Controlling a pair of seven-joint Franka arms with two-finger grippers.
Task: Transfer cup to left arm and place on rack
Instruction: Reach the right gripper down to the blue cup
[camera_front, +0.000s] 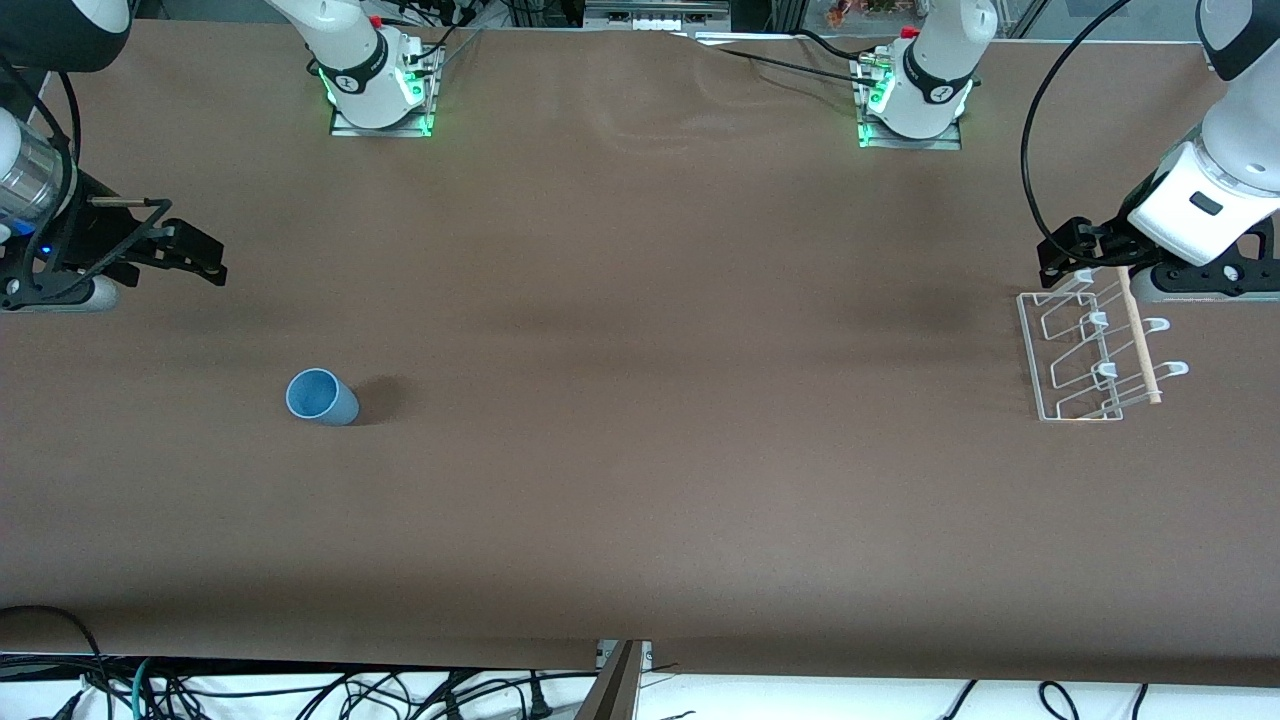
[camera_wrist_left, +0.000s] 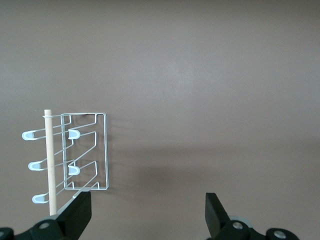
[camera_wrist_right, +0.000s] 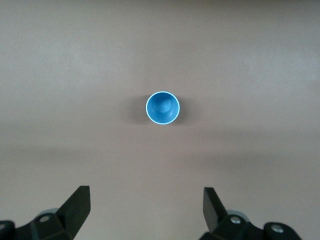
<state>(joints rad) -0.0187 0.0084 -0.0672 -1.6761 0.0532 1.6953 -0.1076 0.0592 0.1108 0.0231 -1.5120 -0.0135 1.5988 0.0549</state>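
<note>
The light-blue cup (camera_front: 320, 397) stands upright, mouth up, on the brown table toward the right arm's end. It also shows in the right wrist view (camera_wrist_right: 162, 107), apart from the fingers. My right gripper (camera_front: 185, 262) hangs open and empty above the table, over a spot farther from the front camera than the cup; its jaws (camera_wrist_right: 146, 207) stand wide. The rack (camera_front: 1028, 350) lies toward the left arm's end. My left gripper (camera_front: 1070, 255) is open and empty high over the bare table beside the rack. In the left wrist view (camera_wrist_left: 148, 212) one finger (camera_wrist_left: 80, 212) overlaps the rack's corner (camera_wrist_left: 106, 150).
A light wooden dowel (camera_front: 1140, 340) lies across the rack and also shows in the left wrist view (camera_wrist_left: 50, 160). Both arm bases stand at the table's edge farthest from the front camera. Cables hang past the edge nearest that camera.
</note>
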